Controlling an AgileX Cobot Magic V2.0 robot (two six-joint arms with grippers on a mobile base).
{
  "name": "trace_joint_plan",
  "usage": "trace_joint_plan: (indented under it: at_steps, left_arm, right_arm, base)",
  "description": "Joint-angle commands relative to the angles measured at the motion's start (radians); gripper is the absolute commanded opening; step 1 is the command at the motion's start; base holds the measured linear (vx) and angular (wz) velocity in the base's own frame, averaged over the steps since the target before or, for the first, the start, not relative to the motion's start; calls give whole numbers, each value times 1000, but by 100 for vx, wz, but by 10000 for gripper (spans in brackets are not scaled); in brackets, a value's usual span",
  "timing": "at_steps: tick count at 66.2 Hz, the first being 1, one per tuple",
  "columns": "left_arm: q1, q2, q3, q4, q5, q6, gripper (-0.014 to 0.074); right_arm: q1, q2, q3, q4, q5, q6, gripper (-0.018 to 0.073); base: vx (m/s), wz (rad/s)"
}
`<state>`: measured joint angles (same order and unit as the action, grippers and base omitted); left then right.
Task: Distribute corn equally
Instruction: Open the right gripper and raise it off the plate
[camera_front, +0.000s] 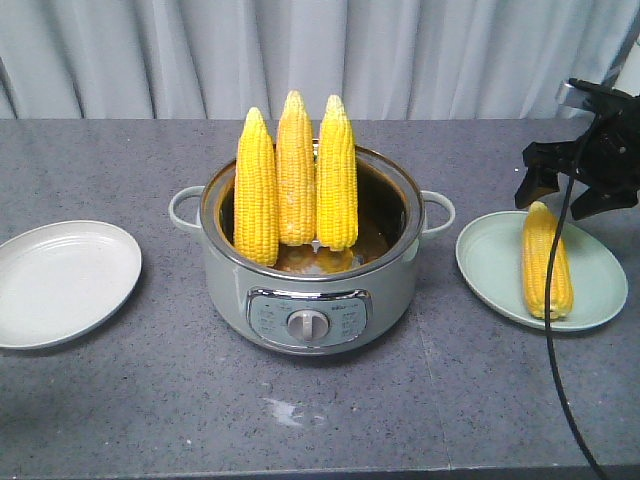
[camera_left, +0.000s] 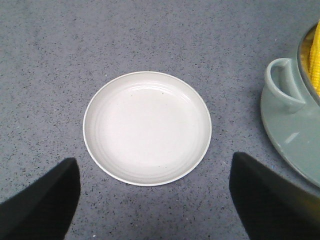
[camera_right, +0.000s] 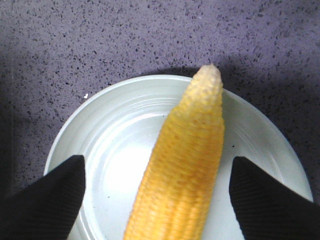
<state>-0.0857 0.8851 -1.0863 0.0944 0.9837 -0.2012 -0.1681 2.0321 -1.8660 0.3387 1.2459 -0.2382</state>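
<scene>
Three cobs of corn (camera_front: 296, 180) stand upright in the grey-green cooker pot (camera_front: 308, 285) at the table's middle. A fourth cob (camera_front: 546, 262) lies on the pale green plate (camera_front: 595, 290) at the right. My right gripper (camera_front: 568, 195) hovers open over that cob's pointed end. In the right wrist view the cob (camera_right: 187, 165) lies between the black fingers (camera_right: 47, 200), which stand wide of it and touch nothing. My left gripper (camera_left: 155, 195) is open above the bare white plate (camera_left: 147, 127), which the front view shows as the left plate (camera_front: 60, 285); the gripper itself is out of that view.
The pot's side handle (camera_left: 285, 85) reaches toward the white plate. A black cable (camera_front: 553, 330) hangs from the right arm across the green plate to the table's front edge. Grey curtains close off the back.
</scene>
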Motion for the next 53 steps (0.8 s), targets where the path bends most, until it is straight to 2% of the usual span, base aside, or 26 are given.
trace_joint_plan:
  at_steps: [1, 37, 43, 53]
  left_arm:
    - [-2, -4, -32, -3, -58, -10, 576]
    - [-2, -4, -32, -3, -61, -10, 576]
    - [-2, -4, -32, -3, -65, -10, 576]
    - [-2, -4, -32, -3, -74, -10, 576]
  right_arm:
    - [-7, -92, -31, 20, 17, -17, 578]
    - [-6, -397, -14, 17, 38, -58, 578]
    - [-6, -480, 82, 12, -11, -69, 578]
    - [-6, -658, 322, 5, -170, -89, 578]
  base:
    - [0, 0]
    - [0, 0]
    - [0, 0]
    - [0, 0]
